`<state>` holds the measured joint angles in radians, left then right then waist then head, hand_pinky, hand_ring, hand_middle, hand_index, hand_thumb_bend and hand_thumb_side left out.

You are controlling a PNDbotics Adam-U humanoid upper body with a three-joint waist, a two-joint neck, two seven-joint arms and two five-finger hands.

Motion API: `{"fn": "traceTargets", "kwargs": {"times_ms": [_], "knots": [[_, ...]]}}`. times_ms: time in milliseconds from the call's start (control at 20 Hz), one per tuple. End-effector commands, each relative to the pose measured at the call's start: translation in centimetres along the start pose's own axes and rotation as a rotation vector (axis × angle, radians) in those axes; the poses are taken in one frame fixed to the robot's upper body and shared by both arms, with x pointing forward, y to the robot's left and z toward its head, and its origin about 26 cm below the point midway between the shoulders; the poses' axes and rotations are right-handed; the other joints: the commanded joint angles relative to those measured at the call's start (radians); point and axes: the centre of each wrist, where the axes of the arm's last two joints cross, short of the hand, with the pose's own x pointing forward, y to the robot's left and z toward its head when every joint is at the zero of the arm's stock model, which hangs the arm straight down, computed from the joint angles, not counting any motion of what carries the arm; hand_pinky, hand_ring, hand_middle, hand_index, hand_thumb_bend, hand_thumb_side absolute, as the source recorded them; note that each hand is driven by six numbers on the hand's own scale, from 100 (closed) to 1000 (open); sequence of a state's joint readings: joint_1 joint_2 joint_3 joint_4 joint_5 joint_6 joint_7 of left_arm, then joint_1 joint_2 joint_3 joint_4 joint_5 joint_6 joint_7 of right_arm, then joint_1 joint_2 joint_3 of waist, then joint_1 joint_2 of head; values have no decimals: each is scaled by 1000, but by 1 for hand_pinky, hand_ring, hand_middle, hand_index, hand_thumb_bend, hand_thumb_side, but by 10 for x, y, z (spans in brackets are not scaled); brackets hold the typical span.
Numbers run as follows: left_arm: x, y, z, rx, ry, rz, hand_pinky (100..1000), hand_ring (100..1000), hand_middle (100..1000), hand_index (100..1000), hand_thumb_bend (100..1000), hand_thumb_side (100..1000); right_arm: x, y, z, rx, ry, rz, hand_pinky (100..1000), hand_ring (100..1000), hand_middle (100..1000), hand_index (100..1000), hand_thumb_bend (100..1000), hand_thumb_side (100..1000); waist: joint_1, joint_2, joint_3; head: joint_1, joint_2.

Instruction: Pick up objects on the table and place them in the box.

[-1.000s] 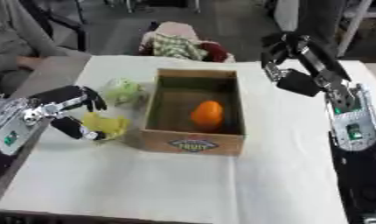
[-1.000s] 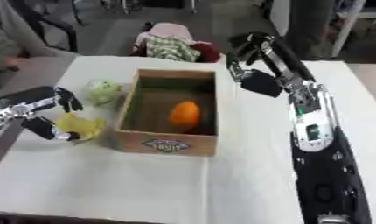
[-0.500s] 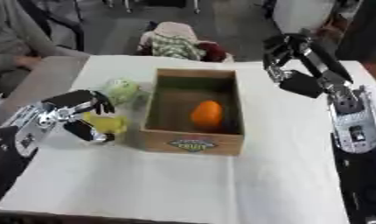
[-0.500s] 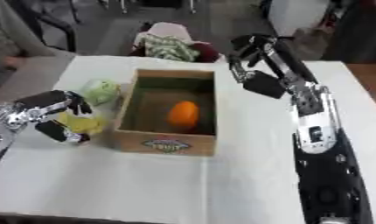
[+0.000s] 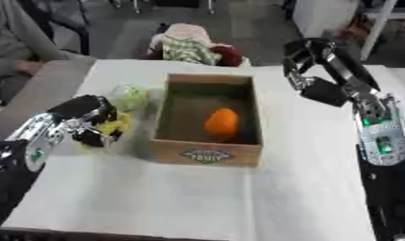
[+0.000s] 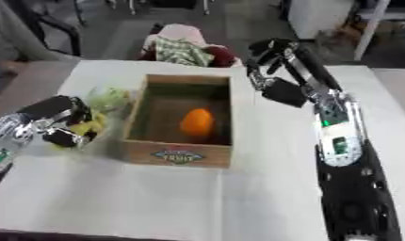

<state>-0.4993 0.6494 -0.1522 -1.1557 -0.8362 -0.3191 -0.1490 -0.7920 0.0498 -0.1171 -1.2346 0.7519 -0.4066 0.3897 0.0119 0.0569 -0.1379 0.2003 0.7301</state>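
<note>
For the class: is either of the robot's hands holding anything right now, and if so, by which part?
The left hand is curled over a yellow object left of the box, gripping its top. The right hand, raised beyond the box, holds nothing.

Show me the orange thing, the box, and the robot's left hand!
orange thing (image 5: 222, 123), left eye view, its middle.
box (image 5: 207, 155), left eye view, front wall by the label.
left hand (image 5: 89, 113), left eye view, back of its curled fingers.

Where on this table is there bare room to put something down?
The near stretch of the white table, in front of the brown cardboard box, is bare, as is the strip between box and right arm. It is crowded left of the box: the left hand, a yellow object, a pale green object.
</note>
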Motion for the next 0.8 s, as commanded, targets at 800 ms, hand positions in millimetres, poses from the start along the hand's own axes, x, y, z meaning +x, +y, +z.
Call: {"fn": "traceTargets", "kwargs": {"times_ms": [800], "knots": [[50,76,-70,320,-167,108,644,380,338,513,100,229,32,3,-26,-3,-121,-12,571,686,703,828,100,633,-4,9,-94,46,-24]]}}
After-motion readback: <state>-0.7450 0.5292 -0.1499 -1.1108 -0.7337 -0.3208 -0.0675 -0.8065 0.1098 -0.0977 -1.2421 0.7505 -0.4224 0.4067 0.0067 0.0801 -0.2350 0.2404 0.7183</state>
